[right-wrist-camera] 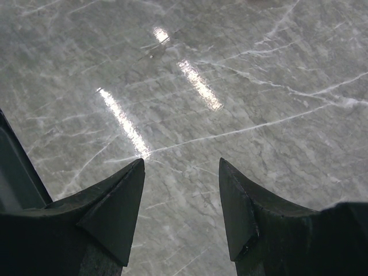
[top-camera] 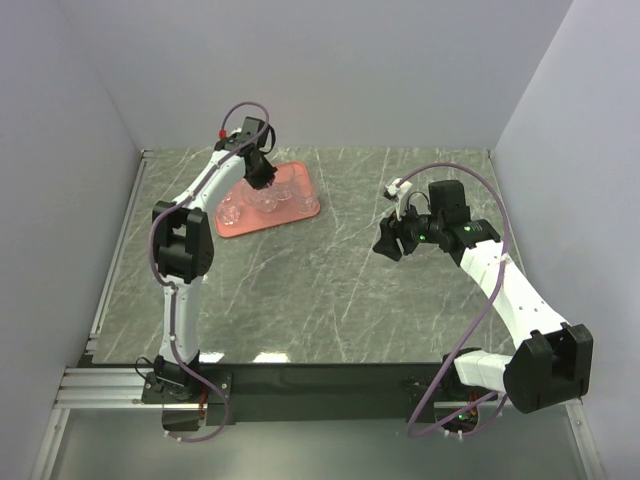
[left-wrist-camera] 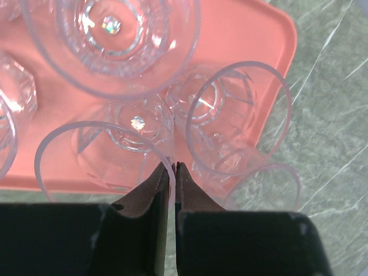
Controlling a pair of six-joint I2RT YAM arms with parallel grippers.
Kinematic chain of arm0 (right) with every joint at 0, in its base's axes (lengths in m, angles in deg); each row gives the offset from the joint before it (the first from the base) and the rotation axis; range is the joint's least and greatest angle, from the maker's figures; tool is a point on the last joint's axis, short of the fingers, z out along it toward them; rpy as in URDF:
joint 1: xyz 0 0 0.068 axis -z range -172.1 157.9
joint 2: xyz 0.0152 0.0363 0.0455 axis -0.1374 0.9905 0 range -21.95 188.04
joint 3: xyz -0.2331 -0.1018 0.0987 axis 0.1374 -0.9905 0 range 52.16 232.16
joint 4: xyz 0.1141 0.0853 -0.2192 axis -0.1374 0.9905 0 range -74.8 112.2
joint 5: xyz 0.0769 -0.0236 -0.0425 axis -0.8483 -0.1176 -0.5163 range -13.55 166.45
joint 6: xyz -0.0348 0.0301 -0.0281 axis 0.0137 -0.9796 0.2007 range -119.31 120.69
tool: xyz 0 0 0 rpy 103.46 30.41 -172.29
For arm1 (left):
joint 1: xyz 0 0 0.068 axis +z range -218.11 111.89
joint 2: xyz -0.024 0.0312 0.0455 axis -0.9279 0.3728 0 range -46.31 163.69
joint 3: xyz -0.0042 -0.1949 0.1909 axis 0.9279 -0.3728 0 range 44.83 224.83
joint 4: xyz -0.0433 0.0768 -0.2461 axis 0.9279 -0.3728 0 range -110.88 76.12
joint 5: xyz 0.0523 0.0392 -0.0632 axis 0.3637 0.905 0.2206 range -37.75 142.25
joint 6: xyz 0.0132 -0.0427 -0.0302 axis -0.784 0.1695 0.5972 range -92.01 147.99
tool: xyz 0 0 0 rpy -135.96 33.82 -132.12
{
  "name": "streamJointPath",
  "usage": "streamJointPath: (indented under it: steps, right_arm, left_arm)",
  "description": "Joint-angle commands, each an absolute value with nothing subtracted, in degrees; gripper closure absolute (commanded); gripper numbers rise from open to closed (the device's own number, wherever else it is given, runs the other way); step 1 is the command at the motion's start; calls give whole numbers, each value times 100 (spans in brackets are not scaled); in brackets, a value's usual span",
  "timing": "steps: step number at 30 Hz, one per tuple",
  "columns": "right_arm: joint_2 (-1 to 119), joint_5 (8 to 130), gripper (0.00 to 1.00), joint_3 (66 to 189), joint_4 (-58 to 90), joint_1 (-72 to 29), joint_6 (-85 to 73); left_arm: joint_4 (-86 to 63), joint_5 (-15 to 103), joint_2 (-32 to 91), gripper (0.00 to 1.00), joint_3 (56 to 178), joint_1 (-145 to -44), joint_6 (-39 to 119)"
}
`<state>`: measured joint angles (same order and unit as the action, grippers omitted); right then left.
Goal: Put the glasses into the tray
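The salmon-red tray (top-camera: 305, 208) lies at the back left of the table, with several clear glasses (top-camera: 266, 200) standing in it. My left gripper (top-camera: 262, 176) hangs over the tray's far side. In the left wrist view the tray (left-wrist-camera: 241, 34) fills only the upper left part of the frame, and my left gripper (left-wrist-camera: 172, 165) is shut on the thin rim of one glass (left-wrist-camera: 98, 155) that is over the tray. Other glasses (left-wrist-camera: 238, 115) stand close beside it. One more rim (left-wrist-camera: 264, 184) shows at the tray's edge; whether it is inside I cannot tell. My right gripper (top-camera: 388, 240) (right-wrist-camera: 181, 164) is open and empty above bare table.
The grey marbled table (top-camera: 330, 290) is walled in by white panels at the left, back and right. A black rail runs along the near edge by the arm bases. The right wrist view shows only bare marble (right-wrist-camera: 230, 69) under the jaws.
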<state>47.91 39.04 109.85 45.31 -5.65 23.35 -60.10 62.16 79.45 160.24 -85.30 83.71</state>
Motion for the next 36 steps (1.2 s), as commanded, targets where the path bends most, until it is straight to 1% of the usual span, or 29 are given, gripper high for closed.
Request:
streamJointPath:
  steps: [1, 5, 15, 26, 28, 34, 36]
  right_arm:
    - [4642, 3778, 39, 10955, 4446, -503, 2416]
    - [4634, 3760, 39, 10955, 4447, -502, 2425]
    - [4616, 3716, 39, 10955, 4464, -467, 2416]
    - [4607, 3690, 39, 10964, 4464, -458, 2416]
    - [4590, 3672, 39, 10964, 4464, -450, 2407]
    - [4590, 3655, 39, 10964, 4473, -415, 2407]
    - [4598, 3646, 39, 10964, 4473, -414, 2407]
  left_arm:
    - [-6081, 6376, 8095, 100, 16585, -8551, 8186]
    - [-6125, 6393, 8315, 99, 16796, -8560, 8134]
    - [-6108, 6481, 8307, 85, 16840, -8560, 8020]
    - [-6099, 6578, 8087, 78, 16656, -8560, 7923]
    - [-6116, 6569, 8096, 71, 16638, -8560, 7905]
    - [-6090, 6508, 8052, 64, 16734, -8569, 7800]
    - [-6029, 6499, 7938, 59, 16752, -8577, 7694]
